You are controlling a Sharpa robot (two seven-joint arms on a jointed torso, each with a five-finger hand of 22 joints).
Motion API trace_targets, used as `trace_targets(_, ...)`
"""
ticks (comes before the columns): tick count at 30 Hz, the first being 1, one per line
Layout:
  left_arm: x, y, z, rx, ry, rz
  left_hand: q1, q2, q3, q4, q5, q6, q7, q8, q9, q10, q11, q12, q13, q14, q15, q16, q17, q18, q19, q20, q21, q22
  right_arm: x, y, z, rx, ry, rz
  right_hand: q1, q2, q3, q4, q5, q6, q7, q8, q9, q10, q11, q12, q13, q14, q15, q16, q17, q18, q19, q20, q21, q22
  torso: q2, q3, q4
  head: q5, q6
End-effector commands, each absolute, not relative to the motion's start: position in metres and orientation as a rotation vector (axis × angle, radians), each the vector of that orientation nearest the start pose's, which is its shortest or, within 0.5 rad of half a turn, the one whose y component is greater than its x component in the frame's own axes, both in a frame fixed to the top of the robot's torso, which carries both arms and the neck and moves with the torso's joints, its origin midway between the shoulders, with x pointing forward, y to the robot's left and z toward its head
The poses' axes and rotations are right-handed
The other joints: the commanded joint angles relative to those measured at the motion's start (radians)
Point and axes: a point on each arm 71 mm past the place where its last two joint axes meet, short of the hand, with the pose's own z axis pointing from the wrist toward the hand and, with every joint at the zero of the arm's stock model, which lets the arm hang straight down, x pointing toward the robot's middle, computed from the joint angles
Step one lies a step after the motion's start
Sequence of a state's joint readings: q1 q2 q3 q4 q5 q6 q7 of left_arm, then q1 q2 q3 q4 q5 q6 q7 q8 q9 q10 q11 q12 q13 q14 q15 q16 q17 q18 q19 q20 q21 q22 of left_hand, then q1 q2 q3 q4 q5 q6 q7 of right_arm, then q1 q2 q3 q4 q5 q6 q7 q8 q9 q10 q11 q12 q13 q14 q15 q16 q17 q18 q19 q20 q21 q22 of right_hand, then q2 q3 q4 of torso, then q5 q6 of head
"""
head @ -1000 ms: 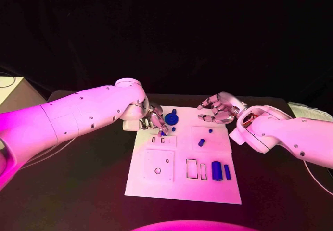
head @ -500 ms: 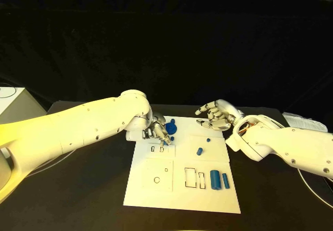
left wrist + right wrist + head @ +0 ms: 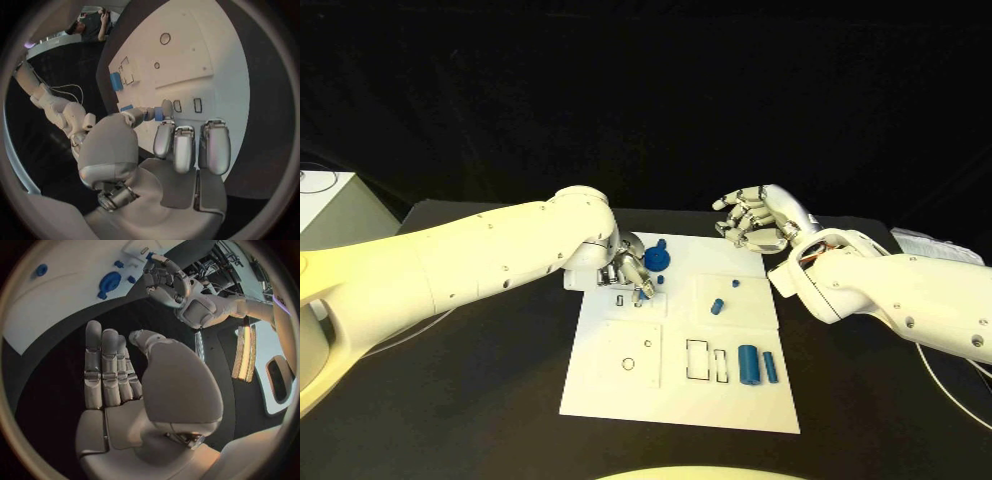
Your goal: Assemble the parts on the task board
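Black table under a dark backdrop, with a white box at its far left edge. One flat white rectangular task board lies mid-table, with small rectangular and round cut-outs.

Blue parts counted in the head view: one round disc-shaped blue part at the board's far edge, two small blue dot-like parts, one short blue peg mid-board, two blue cylinders lying side by side near the board's right edge. One more small blue piece sits pinched in the left hand.

Left hand is over the board's far-left corner just beside the disc, thumb and a finger clamped on the small blue piece; the left wrist view shows this pinch plainly, the head view barely does.

Right hand hovers beyond the board's far right corner, holding nothing; the right wrist view shows its fingers straight and apart from the thumb, and also the disc and the left hand beyond.
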State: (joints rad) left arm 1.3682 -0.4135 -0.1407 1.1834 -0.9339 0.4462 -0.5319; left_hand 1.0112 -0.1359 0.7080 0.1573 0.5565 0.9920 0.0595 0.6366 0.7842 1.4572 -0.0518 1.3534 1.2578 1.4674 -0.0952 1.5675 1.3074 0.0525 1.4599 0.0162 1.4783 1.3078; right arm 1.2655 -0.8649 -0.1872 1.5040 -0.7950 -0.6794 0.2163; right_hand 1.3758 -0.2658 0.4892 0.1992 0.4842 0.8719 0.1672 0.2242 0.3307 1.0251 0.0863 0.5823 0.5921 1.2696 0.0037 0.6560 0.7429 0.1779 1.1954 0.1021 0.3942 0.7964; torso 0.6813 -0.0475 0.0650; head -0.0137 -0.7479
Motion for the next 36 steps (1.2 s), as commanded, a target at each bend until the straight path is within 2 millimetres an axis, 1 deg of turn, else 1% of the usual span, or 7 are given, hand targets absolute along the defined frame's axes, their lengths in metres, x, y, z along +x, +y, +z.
trace_targets(1,0.524,0.088,-0.202,0.127,2.539,-0.416,-0.002,0.005,0.191,-0.183,0.01,0.05,-0.047,0.005,0.001,0.014,-0.006,0.007,0.002,0.103,-0.007,0.003,0.263,-0.012,0.007,-0.003,0.007,0.103,0.486,-0.233,-0.18,0.424,1.34,0.981,-0.014,0.007,0.004,-0.018,-0.003,-0.002,0.002,0.002,0.001,0.013,0.0,-0.082,-0.091,-0.012,0.004,-0.081,-0.013,0.003,-0.011,0.003,-0.043,-0.038,0.0,0.0002,0.0002,0.002,-0.012)
trace_targets(6,0.524,0.09,-0.205,0.123,2.536,-0.405,-0.003,0.005,0.191,-0.183,0.01,0.051,-0.047,0.006,0.001,0.014,-0.006,0.007,0.002,0.103,-0.007,0.003,0.263,-0.012,0.008,-0.003,0.007,0.104,0.487,-0.236,-0.18,0.484,1.32,1.014,-0.032,0.013,0.032,-0.044,-0.003,0.009,0.03,-0.019,-0.006,0.045,0.033,-0.278,-0.313,-0.119,0.053,-0.315,-0.124,-0.002,-0.114,0.046,-0.179,-0.152,0.001,0.0006,0.0,0.002,-0.019)
trace_targets(9,0.524,0.091,-0.207,0.123,2.535,-0.399,-0.003,0.005,0.191,-0.183,0.01,0.051,-0.047,0.006,0.001,0.014,-0.006,0.007,0.002,0.103,-0.007,0.003,0.263,-0.012,0.008,-0.003,0.007,0.104,0.488,-0.237,-0.181,0.509,1.315,1.027,-0.04,0.018,0.038,-0.057,-0.003,0.009,0.034,-0.034,-0.011,0.065,0.046,-0.331,-0.389,-0.142,0.071,-0.391,-0.175,0.003,-0.135,0.067,-0.236,-0.216,0.002,0.0004,-0.0005,0.001,-0.022)
trace_targets(11,0.524,0.091,-0.207,0.122,2.533,-0.396,-0.003,0.005,0.191,-0.183,0.01,0.051,-0.047,0.006,0.001,0.014,-0.006,0.007,0.002,0.103,-0.007,0.003,0.263,-0.012,0.008,-0.003,0.007,0.104,0.488,-0.237,-0.181,0.52,1.314,1.031,-0.045,0.021,0.038,-0.065,-0.003,0.012,0.039,-0.042,-0.012,0.075,0.048,-0.353,-0.426,-0.146,0.075,-0.424,-0.199,0.002,-0.135,0.077,-0.26,-0.251,0.003,0.0001,-0.0012,0.003,-0.023)
trace_targets(20,0.523,0.092,-0.208,0.132,2.539,-0.386,-0.005,0.006,0.193,-0.184,0.011,0.051,-0.048,0.006,0.002,0.015,-0.006,0.008,0.003,0.103,-0.007,0.003,0.263,-0.012,0.008,-0.003,0.008,0.105,0.488,-0.239,-0.182,0.54,1.319,1.038,-0.053,0.024,0.036,-0.078,-0.002,0.015,0.045,-0.055,-0.016,0.085,0.055,-0.379,-0.477,-0.141,0.081,-0.462,-0.229,0.003,-0.126,0.083,-0.289,-0.302,0.002,0.0018,-0.0005,0.007,-0.036)
trace_targets(24,0.524,0.093,-0.209,0.133,2.545,-0.38,-0.007,0.007,0.195,-0.185,0.012,0.052,-0.048,0.007,0.002,0.016,-0.007,0.01,0.006,0.103,-0.008,0.003,0.263,-0.013,0.009,-0.003,0.008,0.106,0.489,-0.239,-0.182,0.542,1.322,1.043,-0.059,0.027,0.043,-0.087,-0.001,0.016,0.048,-0.067,-0.019,0.08,0.063,-0.403,-0.519,-0.17,0.096,-0.508,-0.264,0.002,-0.144,0.098,-0.327,-0.359,0.001,0.0025,-0.0003,0.008,-0.037)
trace_targets(36,0.525,0.093,-0.213,0.137,2.567,-0.37,-0.008,0.007,0.197,-0.185,0.012,0.053,-0.049,0.007,0.003,0.016,-0.007,0.01,0.006,0.103,-0.008,0.003,0.263,-0.012,0.008,-0.004,0.008,0.104,0.489,-0.239,-0.182,0.558,1.326,1.047,-0.067,0.025,0.047,-0.096,-0.001,0.002,0.064,-0.088,-0.025,0.064,0.077,-0.433,-0.53,-0.183,0.109,-0.541,-0.299,0.003,-0.158,0.112,-0.331,-0.419,0.003,0.0013,0.0002,0.009,-0.044)
